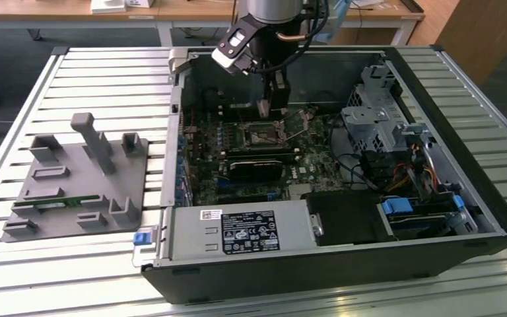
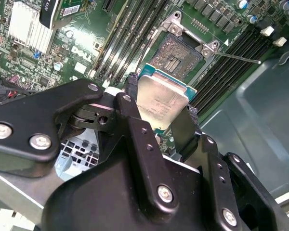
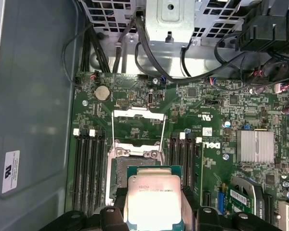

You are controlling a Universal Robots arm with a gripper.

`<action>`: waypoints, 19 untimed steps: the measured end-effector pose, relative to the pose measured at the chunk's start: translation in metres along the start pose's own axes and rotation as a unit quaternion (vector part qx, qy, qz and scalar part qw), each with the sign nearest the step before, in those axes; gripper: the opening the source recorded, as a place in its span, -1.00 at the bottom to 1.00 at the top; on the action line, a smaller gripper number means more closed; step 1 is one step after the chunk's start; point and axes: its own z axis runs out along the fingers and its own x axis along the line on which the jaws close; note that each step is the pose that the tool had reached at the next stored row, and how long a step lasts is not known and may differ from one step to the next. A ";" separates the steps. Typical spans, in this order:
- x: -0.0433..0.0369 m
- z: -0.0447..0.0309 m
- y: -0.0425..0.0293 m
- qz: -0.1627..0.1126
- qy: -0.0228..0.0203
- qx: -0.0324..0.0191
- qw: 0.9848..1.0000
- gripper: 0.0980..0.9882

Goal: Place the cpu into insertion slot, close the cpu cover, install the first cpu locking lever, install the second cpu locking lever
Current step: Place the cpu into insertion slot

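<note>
- Disregard the grey fixture (image 1: 77, 185) on the table (image 1: 103, 79), well apart from the claw (image 1: 269, 113) toward the exterior view's left.
- Note the claw partly closed on the cpu (image 2: 161, 103), pinching two opposite edges, metal top toward the wrist cameras.
- Hold that pinch firm but light, judging by how thin the chip is.
- See the slot (image 2: 176, 55) just below and slightly beyond the claw, apparently not touching the cpu.
- Centre over it before descending.
- Square the chip's corners to the slot's rim, level it, then lower straight down; avoid any sideways slide over the contacts.
- Stay clear of the cover (image 3: 137, 126), swung up beyond the claw.
- Watch the thin lever (image 2: 241, 58) jutting out past the slot's far side.
</note>
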 end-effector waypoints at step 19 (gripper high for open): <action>0.0000 0.0104 -0.0009 0.000 0.000 0.000 1.000 -0.04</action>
